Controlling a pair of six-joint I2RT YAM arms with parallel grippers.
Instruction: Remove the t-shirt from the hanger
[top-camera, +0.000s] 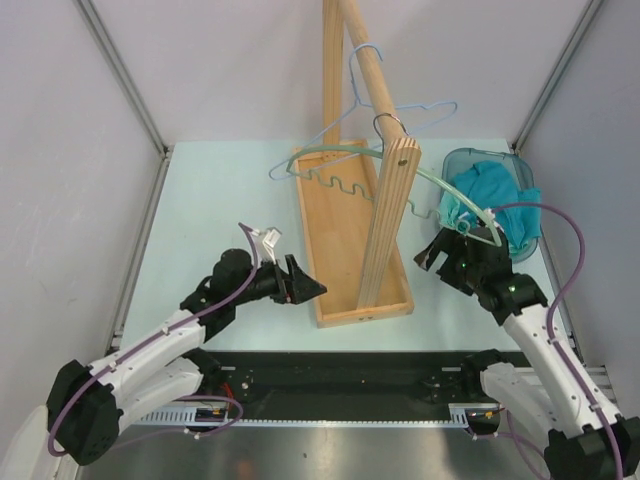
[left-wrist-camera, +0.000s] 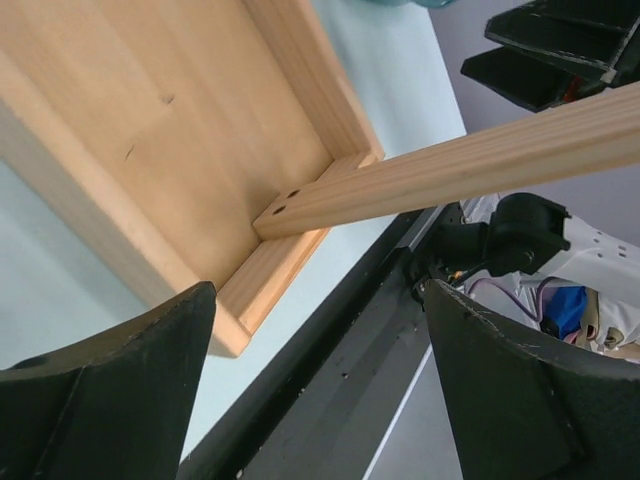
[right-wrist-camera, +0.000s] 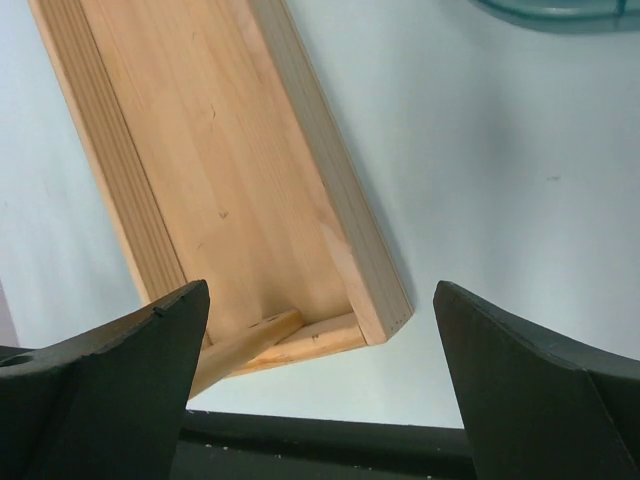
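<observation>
Teal t-shirt (top-camera: 497, 193) lies bunched in a clear blue bin (top-camera: 470, 157) at three o'clock on the pale table (top-camera: 220, 200). A green hanger (top-camera: 335, 149) hangs on the wooden stand (top-camera: 385, 220) at centre. Its right tip reaches the shirt, though contact is unclear. The right gripper (right-wrist-camera: 320, 290) at four o'clock and the left gripper (left-wrist-camera: 320, 292) at eight o'clock are both spread wide, holding nothing.

Teal t-shirt (top-camera: 488, 192) crumpled in bin (top-camera: 461, 160) (far right); green hanger (top-camera: 335, 147) on rail (top-camera: 372, 62).
</observation>
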